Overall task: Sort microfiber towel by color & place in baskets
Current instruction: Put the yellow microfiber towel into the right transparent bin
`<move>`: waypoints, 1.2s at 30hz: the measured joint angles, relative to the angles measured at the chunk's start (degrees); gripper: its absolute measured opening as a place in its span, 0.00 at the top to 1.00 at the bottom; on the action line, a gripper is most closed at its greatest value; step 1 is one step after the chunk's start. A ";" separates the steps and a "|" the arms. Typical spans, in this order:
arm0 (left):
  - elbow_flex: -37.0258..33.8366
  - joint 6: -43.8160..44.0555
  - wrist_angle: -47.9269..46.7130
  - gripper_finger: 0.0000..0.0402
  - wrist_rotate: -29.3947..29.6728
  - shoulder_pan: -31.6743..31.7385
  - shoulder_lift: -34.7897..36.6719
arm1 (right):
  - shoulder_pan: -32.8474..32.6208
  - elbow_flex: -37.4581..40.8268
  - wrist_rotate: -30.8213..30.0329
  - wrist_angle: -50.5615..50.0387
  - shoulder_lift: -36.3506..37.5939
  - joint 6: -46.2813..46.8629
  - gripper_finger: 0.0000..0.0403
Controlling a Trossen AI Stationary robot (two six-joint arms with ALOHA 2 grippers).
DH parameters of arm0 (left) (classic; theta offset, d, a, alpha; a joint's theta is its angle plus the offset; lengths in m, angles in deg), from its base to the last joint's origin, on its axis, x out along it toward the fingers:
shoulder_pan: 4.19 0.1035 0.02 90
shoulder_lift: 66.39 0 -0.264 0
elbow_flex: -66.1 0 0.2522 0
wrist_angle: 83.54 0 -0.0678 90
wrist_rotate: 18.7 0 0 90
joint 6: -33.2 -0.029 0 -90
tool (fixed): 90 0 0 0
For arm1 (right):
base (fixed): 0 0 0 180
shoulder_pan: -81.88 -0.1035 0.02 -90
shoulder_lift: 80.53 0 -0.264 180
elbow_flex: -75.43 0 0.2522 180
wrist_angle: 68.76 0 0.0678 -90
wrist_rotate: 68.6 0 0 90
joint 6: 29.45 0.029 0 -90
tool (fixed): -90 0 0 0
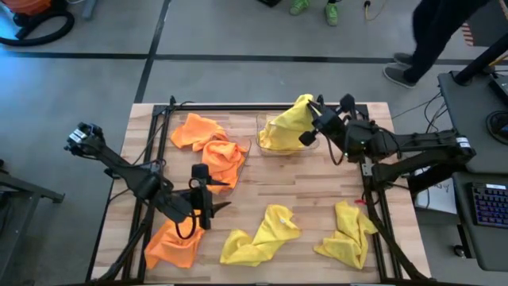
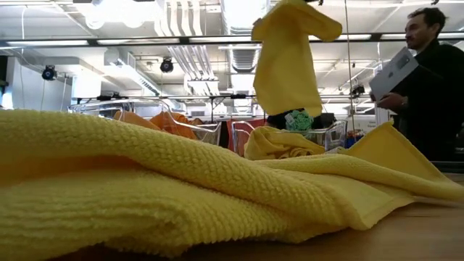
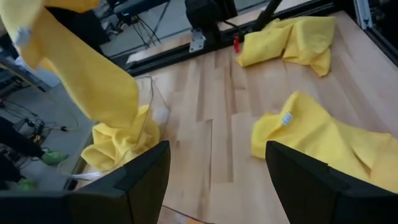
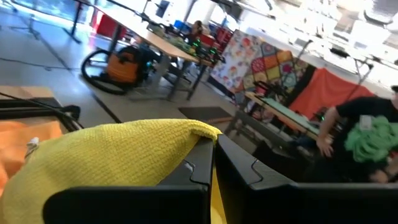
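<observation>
My right gripper (image 1: 311, 121) is shut on a yellow microfiber towel (image 2: 290, 58), which hangs over the right clear basket (image 1: 313, 145). That basket holds another yellow towel (image 1: 278, 135). Orange towels (image 1: 210, 151) fill the left basket (image 2: 206, 130). One orange towel (image 1: 175, 245) lies flat on the table at the near left. Two yellow towels (image 1: 258, 234) (image 1: 349, 234) lie crumpled near the front edge. My left gripper (image 1: 221, 196) hovers open above the table between the orange towel and the left basket, with nothing between its fingers (image 3: 146, 180). My right gripper pinches a bunched upper part of the yellow towel (image 4: 186, 134) between its two shut fingers, which point about level toward the table's left. Cloth hangs from the fingertips. The rest hangs slack below, clear of the table, with its lower end (image 3: 118, 106) down at the right basket.
A black metal frame (image 1: 159, 119) runs round the wooden tabletop. A person (image 2: 428, 80) stands beyond the far right corner. Bare wood (image 3: 211, 124) lies between the baskets and the two yellow towels near the front.
</observation>
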 joint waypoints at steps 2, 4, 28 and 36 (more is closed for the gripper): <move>0.00 -0.31 -0.15 0.38 0.05 0.04 0.55 | 1.22 0.03 0.03 -1.30 -0.55 1.97 0.98; 0.00 -0.33 -0.51 0.38 0.82 0.11 0.93 | 2.45 0.07 0.02 -2.60 -1.50 3.09 0.98; -0.37 4.19 -4.08 0.38 4.52 0.96 1.23 | 9.45 0.13 2.16 -25.45 -4.97 20.96 0.98; -0.53 4.21 -4.06 0.38 4.54 1.83 1.21 | 9.45 0.13 9.24 -30.57 -5.13 29.37 0.98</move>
